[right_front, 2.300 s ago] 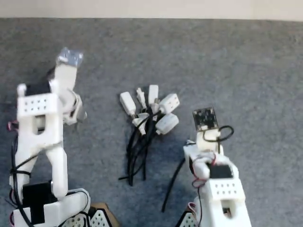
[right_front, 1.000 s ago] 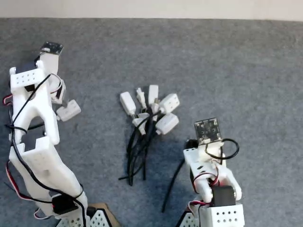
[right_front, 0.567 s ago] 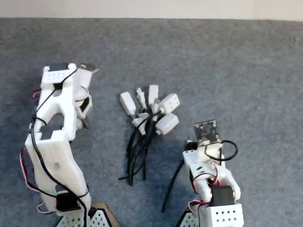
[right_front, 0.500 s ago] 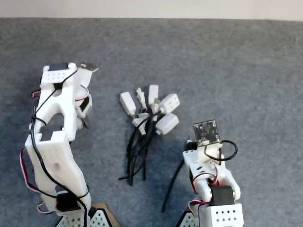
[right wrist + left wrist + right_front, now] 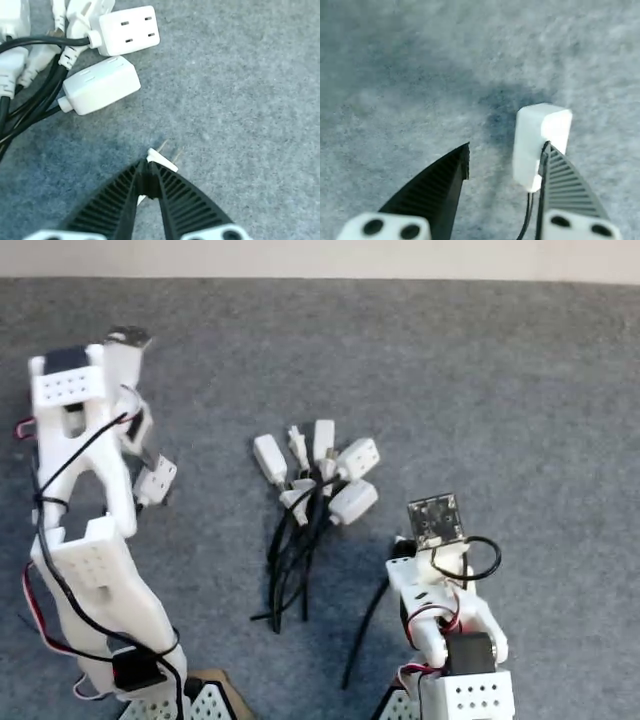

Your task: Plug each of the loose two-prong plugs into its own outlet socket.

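Observation:
In the left wrist view my left gripper (image 5: 505, 150) stands open over the carpet. A white outlet block (image 5: 536, 142) on a black cord lies against the inside of one finger, with a wide gap to the other. From above, that block (image 5: 155, 481) lies at the far left beside the left arm. My right gripper (image 5: 148, 169) is shut on a small white two-prong plug (image 5: 161, 160) whose prongs point toward two white outlet blocks (image 5: 127, 30) (image 5: 100, 85). The high view shows a bundle of white plugs and outlets (image 5: 320, 470) in the middle.
Black cords (image 5: 290, 560) run from the bundle toward the front edge, and another black cord (image 5: 365, 630) trails beside the right arm (image 5: 445, 610). Grey carpet (image 5: 520, 420) stretches open to the right and back.
The left arm moved a little to the right and back at the far left, where the white block shows again beside it. The right arm has kept still for the last second.

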Controlling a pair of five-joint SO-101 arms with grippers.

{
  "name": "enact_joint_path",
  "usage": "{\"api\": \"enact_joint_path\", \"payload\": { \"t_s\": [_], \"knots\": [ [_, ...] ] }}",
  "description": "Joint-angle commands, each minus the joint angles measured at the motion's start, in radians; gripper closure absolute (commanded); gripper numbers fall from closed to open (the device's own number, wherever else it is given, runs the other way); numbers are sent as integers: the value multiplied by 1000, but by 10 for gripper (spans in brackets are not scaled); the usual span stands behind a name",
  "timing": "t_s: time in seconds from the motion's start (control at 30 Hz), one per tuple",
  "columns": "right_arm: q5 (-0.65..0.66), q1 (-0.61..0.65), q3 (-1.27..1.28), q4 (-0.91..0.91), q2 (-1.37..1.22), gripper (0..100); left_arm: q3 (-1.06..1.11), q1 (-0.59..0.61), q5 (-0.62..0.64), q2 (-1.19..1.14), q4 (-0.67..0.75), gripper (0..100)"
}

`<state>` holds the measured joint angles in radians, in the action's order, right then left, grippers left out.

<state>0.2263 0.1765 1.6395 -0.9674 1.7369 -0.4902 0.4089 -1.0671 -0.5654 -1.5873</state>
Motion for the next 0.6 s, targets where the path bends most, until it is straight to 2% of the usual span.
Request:
{"api": "enact_joint_path", "payload": {
  "t_s": [0.0,0.43,0.57],
  "knots": [
    [11,7,-2,31,12,992,-25,38,-54,7,-15,772],
    [11,7,-1,31,12,992,4,91,-55,18,-9,775],
    [11,7,-1,35,12,992,-12,39,-8,42,-157,775]
  ]
}}
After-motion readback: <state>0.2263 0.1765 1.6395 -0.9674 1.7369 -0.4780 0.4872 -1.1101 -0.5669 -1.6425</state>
